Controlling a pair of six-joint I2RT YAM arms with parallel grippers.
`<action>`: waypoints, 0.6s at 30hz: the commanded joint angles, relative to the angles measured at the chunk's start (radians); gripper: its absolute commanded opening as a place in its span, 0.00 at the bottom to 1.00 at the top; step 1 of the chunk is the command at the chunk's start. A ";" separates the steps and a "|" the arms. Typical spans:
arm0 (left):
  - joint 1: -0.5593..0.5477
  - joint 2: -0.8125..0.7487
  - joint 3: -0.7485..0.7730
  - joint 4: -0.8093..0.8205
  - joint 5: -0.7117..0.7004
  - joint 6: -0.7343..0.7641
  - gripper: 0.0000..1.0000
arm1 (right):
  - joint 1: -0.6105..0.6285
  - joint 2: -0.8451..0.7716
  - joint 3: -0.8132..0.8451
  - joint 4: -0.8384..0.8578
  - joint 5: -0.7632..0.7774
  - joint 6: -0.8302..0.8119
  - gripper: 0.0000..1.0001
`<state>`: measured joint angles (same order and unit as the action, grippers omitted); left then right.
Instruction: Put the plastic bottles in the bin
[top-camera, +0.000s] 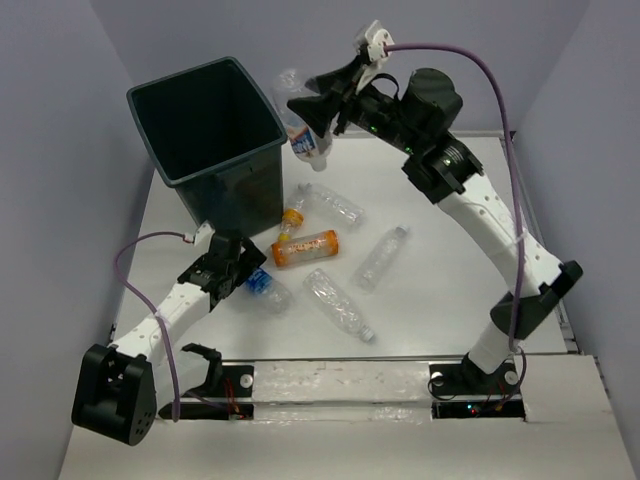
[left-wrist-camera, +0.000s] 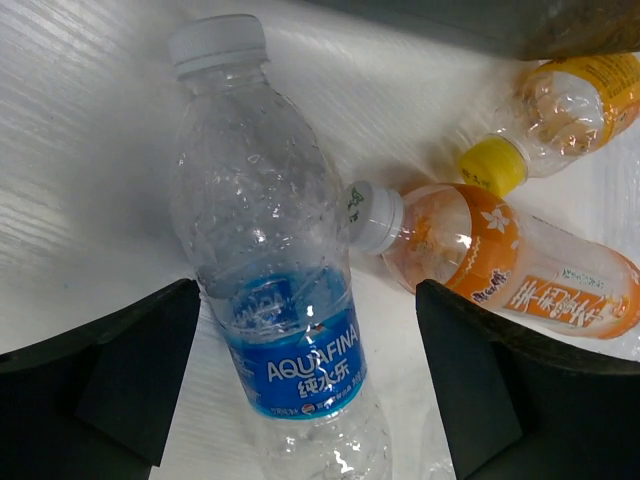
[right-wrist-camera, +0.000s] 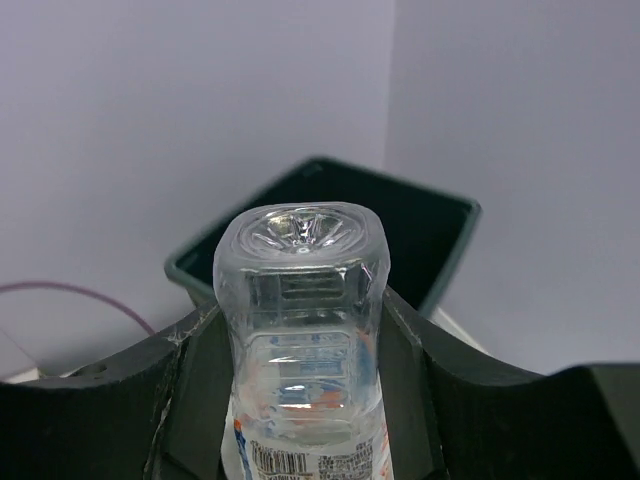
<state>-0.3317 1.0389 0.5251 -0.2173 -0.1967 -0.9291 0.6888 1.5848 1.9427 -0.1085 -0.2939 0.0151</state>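
My right gripper (top-camera: 308, 112) is shut on a clear bottle with a blue-and-white label (top-camera: 304, 138) and holds it in the air just right of the dark green bin (top-camera: 225, 195). In the right wrist view the bottle (right-wrist-camera: 300, 330) is clamped between the jaws of this gripper (right-wrist-camera: 300, 400), base up, with the bin (right-wrist-camera: 420, 240) beyond. My left gripper (top-camera: 250, 275) is open low over a blue-labelled bottle (top-camera: 268, 287). In the left wrist view that bottle (left-wrist-camera: 280, 300) lies on the table at this gripper (left-wrist-camera: 310, 380), its fingers (left-wrist-camera: 130, 370) apart from it.
On the white table (top-camera: 440, 250) lie an orange-labelled bottle (top-camera: 305, 247), a yellow-capped orange bottle (top-camera: 293, 215) and three clear bottles (top-camera: 335, 203), (top-camera: 382, 257), (top-camera: 338, 303). The two orange bottles (left-wrist-camera: 500, 260), (left-wrist-camera: 560, 110) show close to the right of my left gripper.
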 joint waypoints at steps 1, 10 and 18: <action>0.011 0.006 -0.054 0.099 -0.078 -0.036 0.99 | 0.038 0.183 0.292 0.214 -0.057 0.071 0.39; 0.040 0.118 -0.074 0.197 -0.116 -0.008 0.99 | 0.075 0.515 0.548 0.481 -0.105 0.121 0.40; 0.068 0.164 -0.097 0.271 -0.112 0.003 0.98 | 0.086 0.753 0.687 0.504 -0.053 0.151 0.75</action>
<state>-0.2787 1.1927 0.4576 0.0025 -0.2710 -0.9360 0.7555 2.3234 2.6225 0.3271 -0.3580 0.1455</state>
